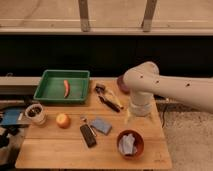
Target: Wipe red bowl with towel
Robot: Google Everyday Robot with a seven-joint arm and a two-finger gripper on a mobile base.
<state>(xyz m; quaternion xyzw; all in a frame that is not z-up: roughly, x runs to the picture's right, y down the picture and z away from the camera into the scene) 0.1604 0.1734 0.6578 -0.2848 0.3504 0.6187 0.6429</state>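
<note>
A red bowl (132, 136) stands on the wooden table (50, 147) near its front right corner. A crumpled pale towel (128, 145) lies inside it. My gripper (134, 118) hangs from the white arm (165, 87) that reaches in from the right. It points down at the table just behind the red bowl, well above the surface. It holds nothing that I can see.
A green tray (50, 92) with an orange-red vegetable (66, 88) sits at the back left. A dark bowl (121, 84) is behind the arm. A banana and dark utensil (107, 97), blue sponge (101, 125), black remote (88, 136), orange fruit (63, 120) and cup (35, 113) lie around.
</note>
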